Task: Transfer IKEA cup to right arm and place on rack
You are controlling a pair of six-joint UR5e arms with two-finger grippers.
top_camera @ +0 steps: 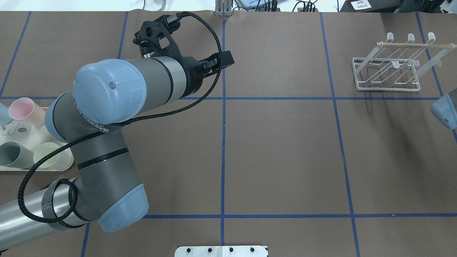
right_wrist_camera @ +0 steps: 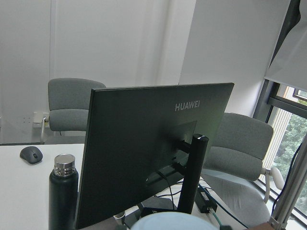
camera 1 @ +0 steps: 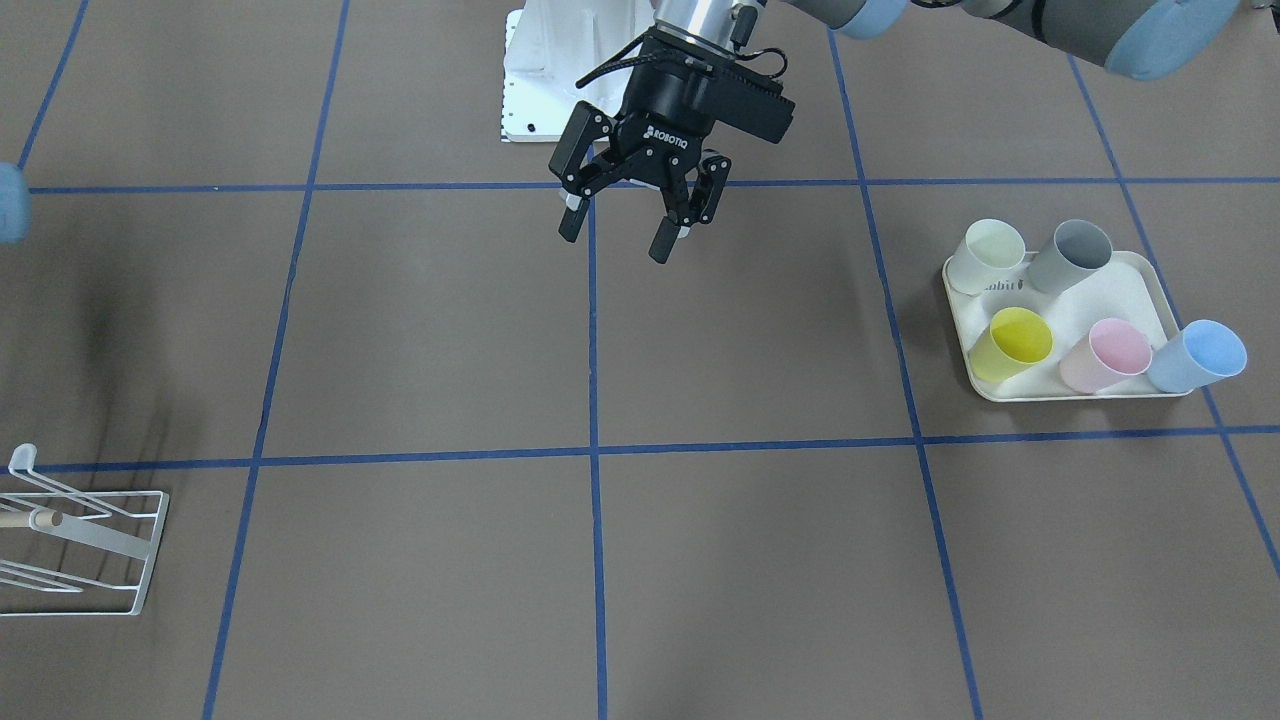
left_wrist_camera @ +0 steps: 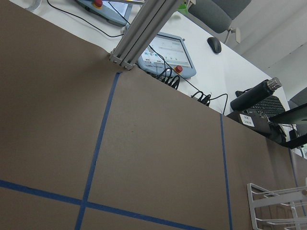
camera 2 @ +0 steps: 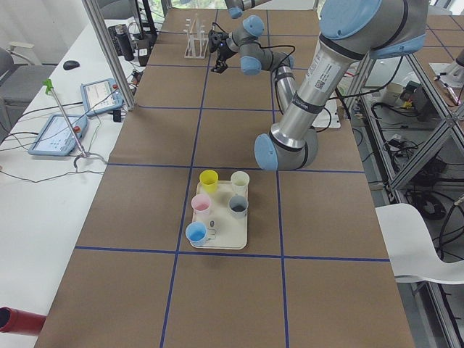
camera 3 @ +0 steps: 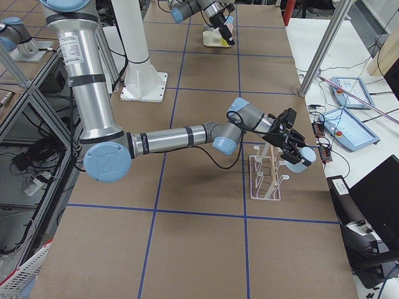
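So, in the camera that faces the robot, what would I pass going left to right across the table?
white wire rack → left gripper, open and empty above the table → cream tray holding cups → blue cup, the rightmost one

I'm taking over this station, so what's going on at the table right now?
The left pincer hangs open and empty over the middle of the table. The right pincer is out beside the rack with something pale blue at its tip, likely a cup; its grip I cannot tell. No cup is on the rack yet. Five cups sit on the tray.
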